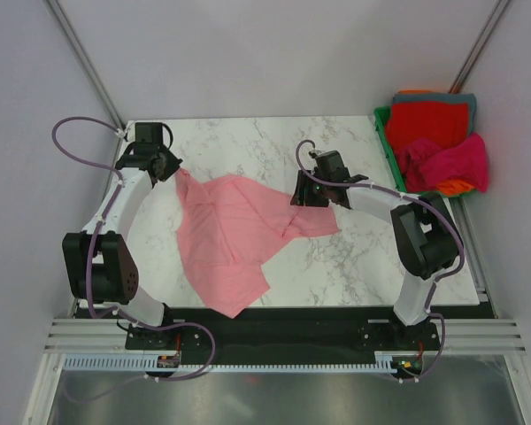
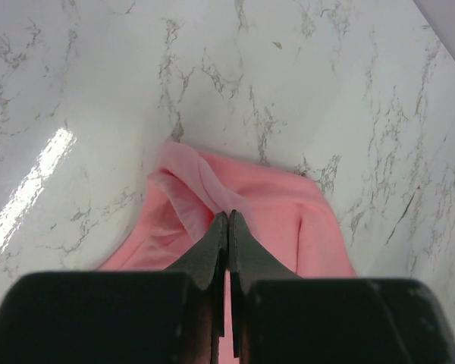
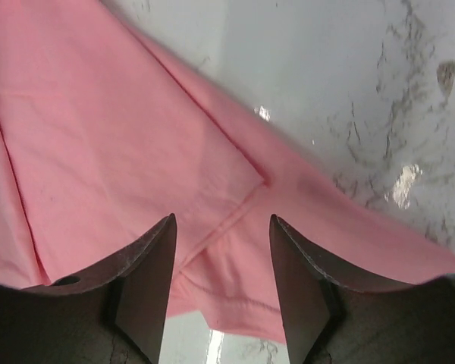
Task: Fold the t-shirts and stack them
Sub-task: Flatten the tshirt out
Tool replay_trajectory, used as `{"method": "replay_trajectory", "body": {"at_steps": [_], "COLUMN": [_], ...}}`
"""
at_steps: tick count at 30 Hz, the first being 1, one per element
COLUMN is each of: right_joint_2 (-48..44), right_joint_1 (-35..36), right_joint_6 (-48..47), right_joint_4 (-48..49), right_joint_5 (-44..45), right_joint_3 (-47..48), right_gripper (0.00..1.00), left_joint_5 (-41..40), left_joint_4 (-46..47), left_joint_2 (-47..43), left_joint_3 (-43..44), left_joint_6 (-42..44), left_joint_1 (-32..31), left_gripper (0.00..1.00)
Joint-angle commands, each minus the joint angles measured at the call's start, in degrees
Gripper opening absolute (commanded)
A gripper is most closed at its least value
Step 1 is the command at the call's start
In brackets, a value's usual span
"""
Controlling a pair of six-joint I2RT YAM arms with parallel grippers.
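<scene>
On table [image 1: 248, 142], left pincer [image 2: 227, 216] pinching salmon tee [image 1: 230, 230], right pincer [image 3: 221, 220] wide — green bin [image 1: 385, 133] apart

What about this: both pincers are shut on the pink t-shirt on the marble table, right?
Not quite: only the left pincer is shut on the pink t-shirt on the marble table; the right wrist view shows the right pincer open over it.

Bare marble table [image 1: 248, 146] lies open beyond the salmon-pink t-shirt [image 1: 230, 230] — the green bin [image 1: 385, 133] crowds the right edge.
</scene>
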Motion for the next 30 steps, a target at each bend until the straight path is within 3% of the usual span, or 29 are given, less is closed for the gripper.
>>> {"method": "replay_trajectory", "body": {"at_steps": [1, 11, 13, 17, 22, 30], "right_joint_2": [3.6, 9.5, 10.4, 10.2, 5.9, -3.2], "right_joint_1": [0.0, 0.0, 0.0, 0.0, -0.3, -5.7], "right_joint_6": [1.0, 1.6, 1.6, 1.5, 0.8, 1.2], "right_joint_4": [2.7, 1.7, 1.4, 0.5, -1.5, -6.0], "right_joint_5": [-1.2, 0.1, 0.0, -0.2, 1.0, -3.4], "right_joint_3": [4.3, 10.2, 10.5, 10.6, 10.0, 12.6], "right_gripper": [0.6, 0.58, 0.51, 0.22, 0.01, 0.0], "left_joint_5": [-1.5, -1.2, -1.3, -1.4, -1.1, 1.3], "left_joint_4": [4.5, 5.9, 6.0, 5.9, 5.9, 5.0], "left_joint_2": [-2.9, -1.1, -1.1, -1.6, -2.5, -6.2], "left_joint_3": [-1.0, -1.2, -1.2, -1.2, -1.3, -1.2], "left_joint_6": [-1.6, -1.4, -1.2, -0.7, 0.0, -0.1], "left_joint_1": [0.4, 0.4, 0.4, 0.4, 0.7, 0.9], "left_gripper": [0.02, 0.02, 0.02, 0.02, 0.02, 0.02]}}
